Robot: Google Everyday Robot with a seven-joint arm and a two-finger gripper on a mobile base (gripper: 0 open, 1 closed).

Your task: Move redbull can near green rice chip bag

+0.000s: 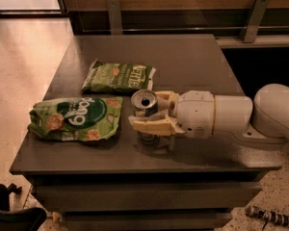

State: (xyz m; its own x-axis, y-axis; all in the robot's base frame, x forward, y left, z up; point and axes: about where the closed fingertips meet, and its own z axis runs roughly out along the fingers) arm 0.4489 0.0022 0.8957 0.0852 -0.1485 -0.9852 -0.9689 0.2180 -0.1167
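The redbull can (144, 110) stands upright on the dark table (183, 61), its silver top showing. My gripper (147, 112) reaches in from the right, its cream fingers (151, 124) opening around the can's body. The green rice chip bag (76, 118) lies flat at the front left of the table, a short gap left of the can. The can's lower half is partly hidden by the near finger.
A smaller, flatter light-green "Kettle" bag (119, 77) lies behind the can and the big bag. My white arm (241, 117) stretches across the table's right side. The table's front edge is just below the can. A wooden wall with metal brackets (114, 14) stands behind.
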